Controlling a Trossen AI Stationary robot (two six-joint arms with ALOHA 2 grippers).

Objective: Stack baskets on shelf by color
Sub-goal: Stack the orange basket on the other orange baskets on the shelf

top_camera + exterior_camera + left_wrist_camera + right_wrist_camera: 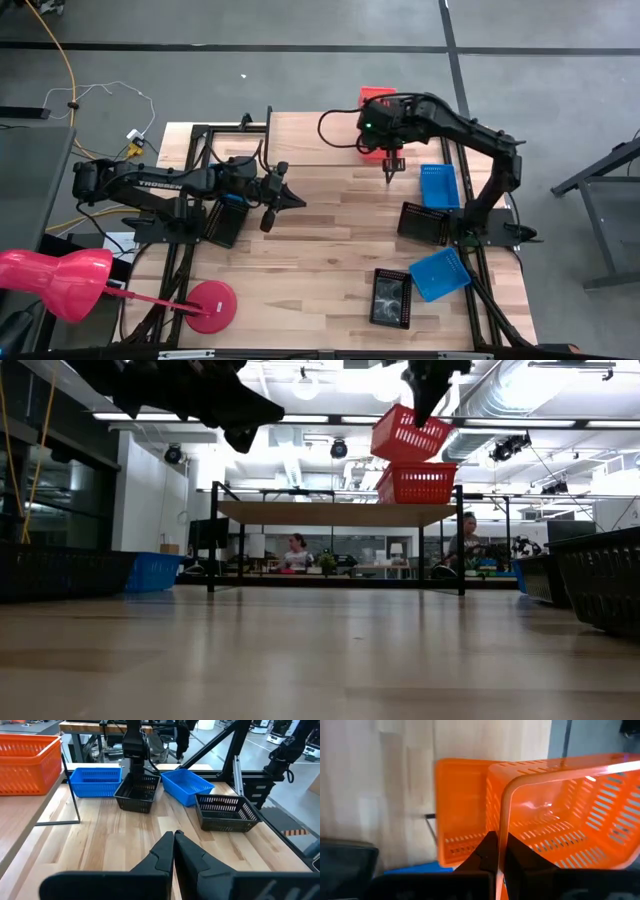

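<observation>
While the right hand [498, 851] clamps the rim of a tilted red-orange basket [408, 432] held just above a second red-orange basket [416, 484] on the shelf [335, 513], the left hand [173, 851] hovers clenched and empty over the counter [330, 225].

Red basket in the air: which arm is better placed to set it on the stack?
Right. The right hand is shut on the tilted red basket, directly above the other red basket on the shelf. The left hand is shut, empty, over mid-table.
</observation>
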